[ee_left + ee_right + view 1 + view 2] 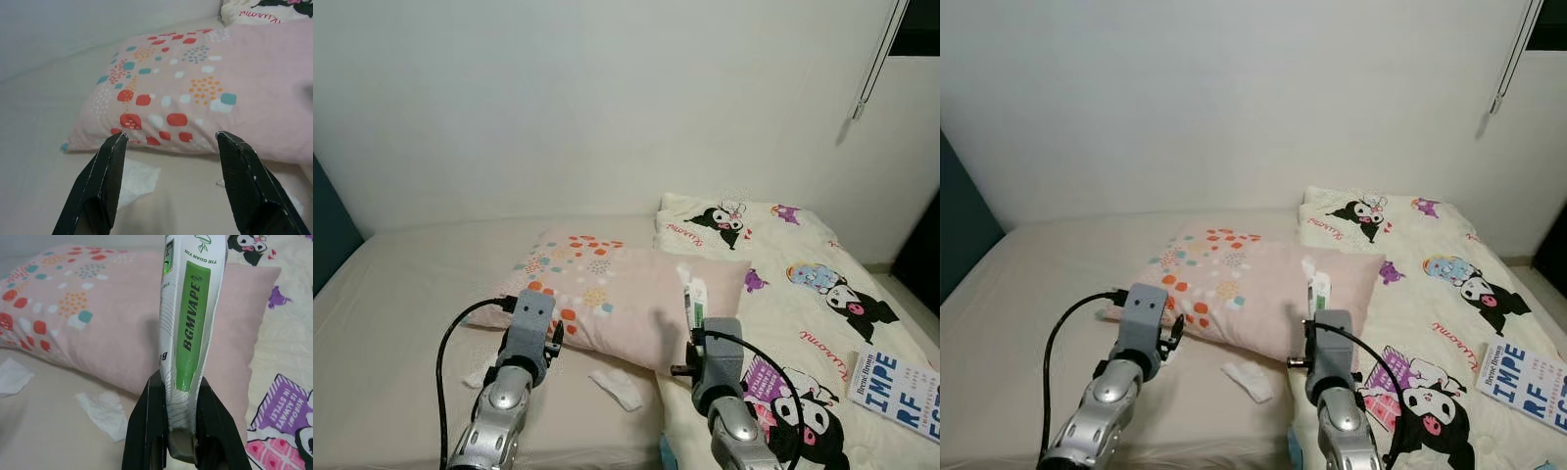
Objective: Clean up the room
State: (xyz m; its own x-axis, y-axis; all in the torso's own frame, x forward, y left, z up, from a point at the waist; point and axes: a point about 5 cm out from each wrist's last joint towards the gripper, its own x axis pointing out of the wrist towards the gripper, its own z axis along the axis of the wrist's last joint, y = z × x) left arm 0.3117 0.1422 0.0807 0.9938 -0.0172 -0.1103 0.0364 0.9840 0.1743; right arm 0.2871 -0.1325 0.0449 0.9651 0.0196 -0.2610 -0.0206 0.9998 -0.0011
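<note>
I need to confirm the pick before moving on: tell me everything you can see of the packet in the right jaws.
The packet is a slim white sachet with a green vertical band printed "BGMVAPE", small lettering and a leaf mark near its top. It looks like crinkled plastic or foil film. It stands upright, its lower end pinched between the right gripper's shut jaws, raised in front of the pink pillow.
</note>
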